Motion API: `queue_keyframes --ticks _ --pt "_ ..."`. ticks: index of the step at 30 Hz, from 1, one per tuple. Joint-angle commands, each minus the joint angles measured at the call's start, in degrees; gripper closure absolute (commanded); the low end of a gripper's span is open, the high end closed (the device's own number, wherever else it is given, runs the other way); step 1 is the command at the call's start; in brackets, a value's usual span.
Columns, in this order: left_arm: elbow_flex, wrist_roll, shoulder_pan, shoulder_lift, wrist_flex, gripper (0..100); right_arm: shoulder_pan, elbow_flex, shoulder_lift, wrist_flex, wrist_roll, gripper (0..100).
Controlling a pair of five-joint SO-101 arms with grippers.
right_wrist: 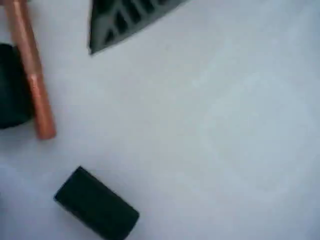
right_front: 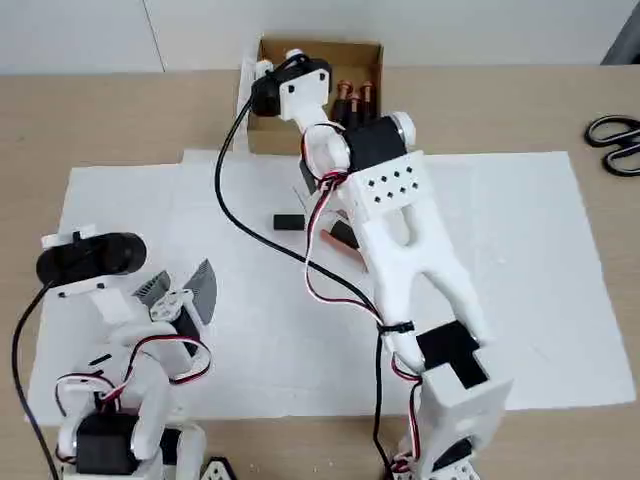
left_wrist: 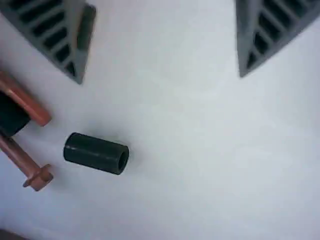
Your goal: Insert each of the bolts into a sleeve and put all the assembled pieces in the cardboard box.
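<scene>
- At the lower left of the high view, the left arm (right_front: 110,400) sits folded low. The left gripper (right_front: 180,287) hangs over the white paper sheet (right_front: 520,300).
- Its two grey fingers (left_wrist: 50,30) are spread wide apart, with nothing between them.
- Toward the middle of the sheet, a loose sleeve (right_front: 288,222) lies on its side, black and short. In the left wrist view it (left_wrist: 96,153) rests well clear of both fingers, with its open end showing.
- Just beside the loose sleeve lies a bare bolt (left_wrist: 22,162), copper-coloured, with its head at the lower end.
- Above it, a second bolt (left_wrist: 25,102) touches a second sleeve (left_wrist: 10,117) at the frame's edge. Whether it sits inside that sleeve cannot be told.
- In the centre of the high view, the right arm (right_front: 400,230) stretches from the bottom edge up toward the box and covers part of the sheet.
- In the right wrist view, the right gripper (right_wrist: 131,19) hangs above the paper near the second bolt (right_wrist: 32,75) and the loose sleeve (right_wrist: 95,205). Whether it is spread or closed cannot be told.
- At the top centre, the cardboard box (right_front: 330,45) holds copper-topped pieces (right_front: 355,95) standing in its right half.
- At the upper right, scissors (right_front: 615,140) lie on the table (right_front: 100,110), off the sheet.
</scene>
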Motion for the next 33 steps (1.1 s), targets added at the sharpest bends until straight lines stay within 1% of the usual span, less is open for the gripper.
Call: queue_keyframes --ticks 1,8,9,12,16,20,24,28,33 --pt "-0.3 1.3 -0.4 -0.7 -1.6 81 -0.1 1.7 -2.1 1.1 0.7 80.1" --pt "-0.1 1.3 -0.5 -0.7 -1.6 81 -0.2 2.1 5.5 -0.7 2.5 79.8" --pt "0.4 1.3 -0.5 -0.7 -1.8 81 -0.4 1.8 6.8 -1.2 3.9 79.8" --pt "3.1 1.3 -0.5 -0.7 -4.4 81 -2.5 -0.1 10.3 -2.2 11.7 79.8" --pt "5.1 1.3 -0.5 -0.7 -6.6 81 -5.2 -3.1 14.5 -2.2 20.0 79.8" --pt "5.1 1.3 -0.5 -0.7 -6.7 81 -5.1 -6.4 18.1 -2.8 25.7 79.8" --pt "5.3 1.3 -0.5 -0.7 -6.7 81 -4.6 -13.0 22.8 -2.9 30.8 79.8" --pt "5.3 1.3 -0.5 -0.7 -6.7 81 -4.4 -20.7 29.3 -2.9 33.7 79.8" --pt "5.3 1.3 -0.5 -0.7 -6.8 81 -4.4 -28.8 37.0 -2.3 34.1 79.8"
